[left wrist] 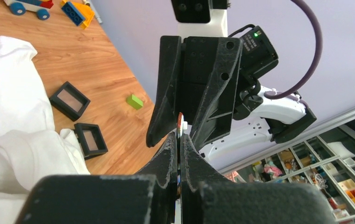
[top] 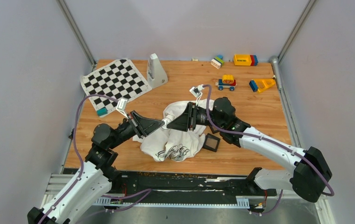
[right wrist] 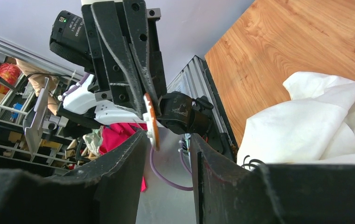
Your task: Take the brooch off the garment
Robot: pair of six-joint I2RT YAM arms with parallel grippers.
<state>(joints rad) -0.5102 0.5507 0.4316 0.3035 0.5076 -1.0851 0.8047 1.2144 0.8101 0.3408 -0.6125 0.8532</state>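
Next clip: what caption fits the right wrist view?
Left gripper pinches the brooch edge-on in front of the open right gripper, with the white shirt crumpled on the wooden table.

Nothing can be read for sure — the white cloth T-shirt (top: 175,140) toward the wooden table's (top: 259,107) near edge carries black cursive script (top: 179,152), seemingly too crumpled to decipher.

We count 1 brooch (right wrist: 151,119), 1 white garment (top: 189,140), 2 black square frames (left wrist: 69,100) (left wrist: 90,139), 1 chequered mat (top: 115,81), 1 white wedge (top: 156,71), 1 green block (left wrist: 134,101), 1 teal block (top: 101,112), 1 toy car (top: 225,82) and 3 more coloured toy pieces (top: 217,61) (top: 245,59) (top: 262,84) on the counter (top: 259,121).
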